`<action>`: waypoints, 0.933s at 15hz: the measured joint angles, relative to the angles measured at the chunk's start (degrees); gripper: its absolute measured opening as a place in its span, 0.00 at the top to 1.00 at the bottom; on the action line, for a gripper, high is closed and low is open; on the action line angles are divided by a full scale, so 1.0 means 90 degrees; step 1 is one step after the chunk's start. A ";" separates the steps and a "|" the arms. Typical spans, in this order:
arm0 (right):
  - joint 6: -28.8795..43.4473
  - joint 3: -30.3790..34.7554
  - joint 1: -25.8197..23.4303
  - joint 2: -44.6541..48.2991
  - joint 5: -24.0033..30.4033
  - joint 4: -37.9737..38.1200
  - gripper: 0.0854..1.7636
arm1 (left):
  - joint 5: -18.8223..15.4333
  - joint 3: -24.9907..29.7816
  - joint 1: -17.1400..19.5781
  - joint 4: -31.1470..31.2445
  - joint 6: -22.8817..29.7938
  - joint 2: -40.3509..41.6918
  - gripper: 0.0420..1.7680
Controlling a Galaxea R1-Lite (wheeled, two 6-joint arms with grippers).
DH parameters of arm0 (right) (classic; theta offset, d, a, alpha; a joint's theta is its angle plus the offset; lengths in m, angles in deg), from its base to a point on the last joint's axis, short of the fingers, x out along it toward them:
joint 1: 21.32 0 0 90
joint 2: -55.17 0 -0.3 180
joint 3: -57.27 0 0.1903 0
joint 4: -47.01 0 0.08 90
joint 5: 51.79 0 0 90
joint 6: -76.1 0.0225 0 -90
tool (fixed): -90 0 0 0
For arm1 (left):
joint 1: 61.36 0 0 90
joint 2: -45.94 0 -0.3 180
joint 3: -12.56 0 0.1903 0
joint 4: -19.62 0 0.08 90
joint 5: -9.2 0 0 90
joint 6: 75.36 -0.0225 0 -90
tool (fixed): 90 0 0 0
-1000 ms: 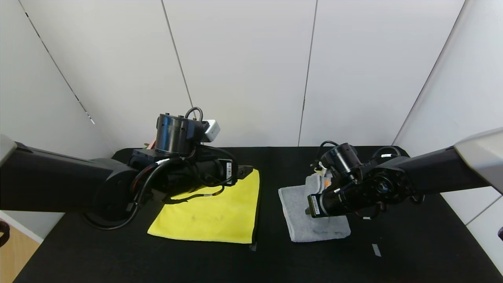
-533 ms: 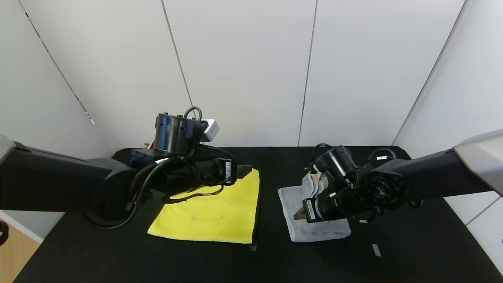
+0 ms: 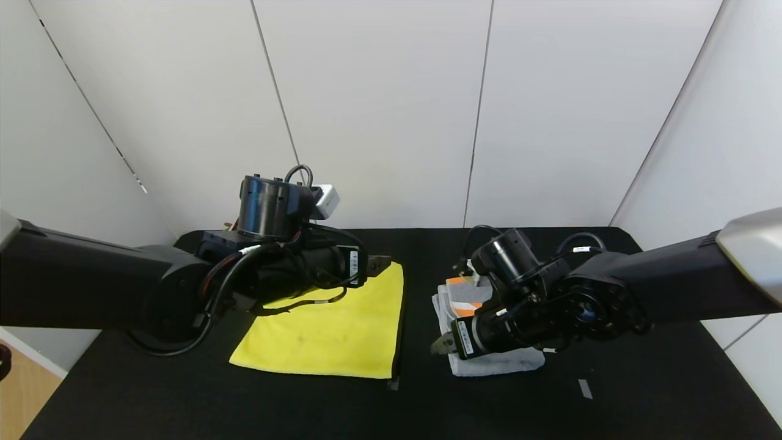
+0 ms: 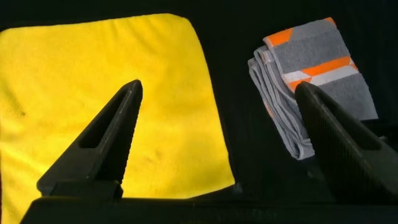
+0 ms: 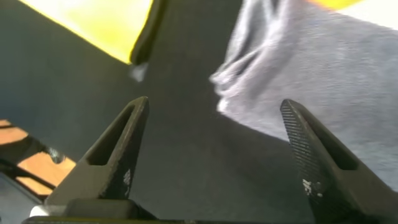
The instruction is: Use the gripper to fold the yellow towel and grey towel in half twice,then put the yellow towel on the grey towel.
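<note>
Hovering with jaws wide and empty, the right gripper (image 3: 441,344) leaves the thick grey terry towel (image 3: 489,362) folded; the thin yellow microfibre towel (image 3: 333,333) awaits stacking

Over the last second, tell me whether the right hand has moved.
Yes. The right hand has swung toward the robot's left and nearer the front, crossing the grey towel to its left edge, fingers open. The yellow towel stayed put.
</note>
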 joint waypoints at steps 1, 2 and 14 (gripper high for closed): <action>-0.0003 -0.0004 0.0066 -0.0019 0.0008 -0.0003 0.12 | -0.0001 0.0000 -0.0003 0.0000 -0.0003 0.0000 0.03; 0.0005 -0.0004 0.0104 -0.0041 0.0005 -0.0003 0.11 | -0.0001 0.0000 -0.0003 0.0003 0.0000 0.0005 0.03; -0.0007 -0.0184 0.0309 0.0284 0.0154 -0.0030 0.05 | -0.0245 -0.0034 0.0261 0.0072 -0.0028 0.0112 0.03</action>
